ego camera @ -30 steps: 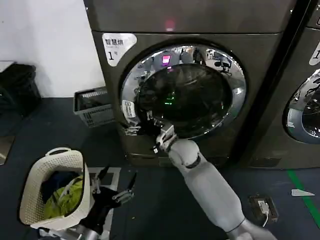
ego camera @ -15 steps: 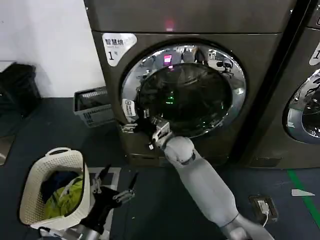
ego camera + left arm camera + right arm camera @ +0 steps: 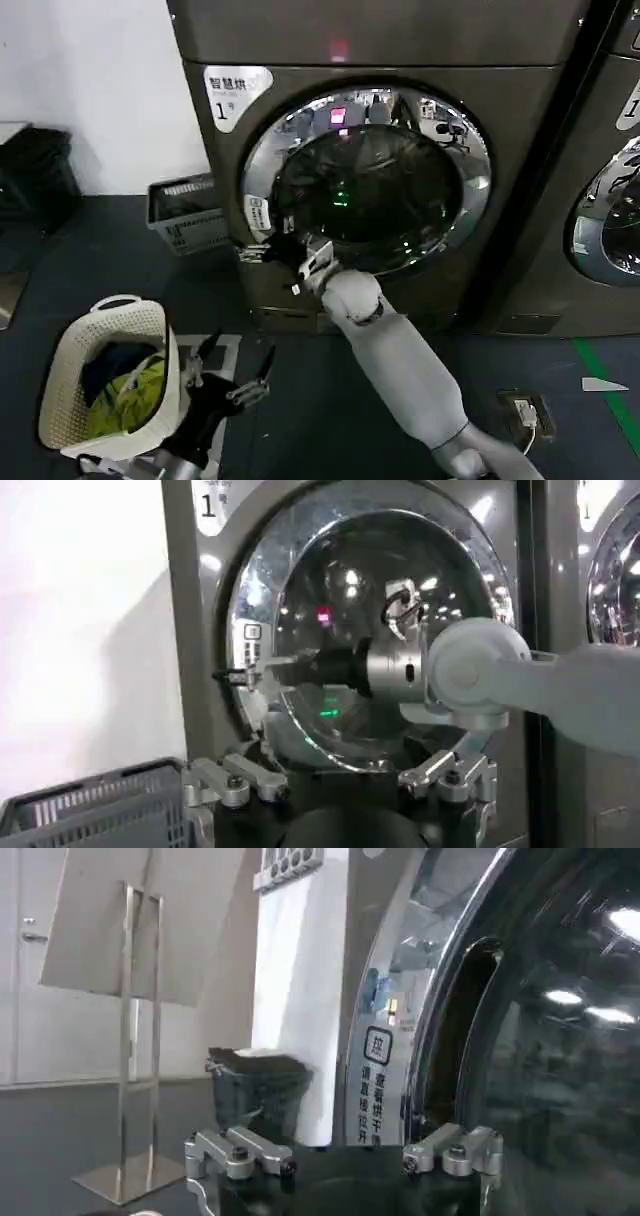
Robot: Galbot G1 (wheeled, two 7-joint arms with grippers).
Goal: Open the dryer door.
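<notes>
The right end effector (image 3: 272,250) sits at the left rim of the dryer door (image 3: 440,215), just below the small white sticker (image 3: 256,213) on the chrome ring; from the head view its fingers are too small and dark to read, and whether they are clenched on the rim cannot be told there. The left wrist view helps: it shows the same end effector (image 3: 240,676) from farther off, its slim tips reaching to the door's edge where the chrome ring meets the dryer (image 3: 185,630) front, open at that edge, though the contact itself is hard to make out. The right wrist view shows the door (image 3: 540,1028) at close range, its rim standing a little off the dark gap beside it, with the sticker (image 3: 378,1086) on the ring and the end effector's own two fingers (image 3: 240,1153) spread apart at the frame's base. The left end effector (image 3: 228,375) hangs low near the floor, fingers released and holding nothing, beside a white laundry basket (image 3: 75,345) with clothes in it. On the dryer (image 3: 560,120) the "1" label (image 3: 234,92) and pink light (image 3: 340,49) show above the door; a grey crate (image 3: 185,213) stands left of it and a second machine (image 3: 610,200) is cut off at the right.
</notes>
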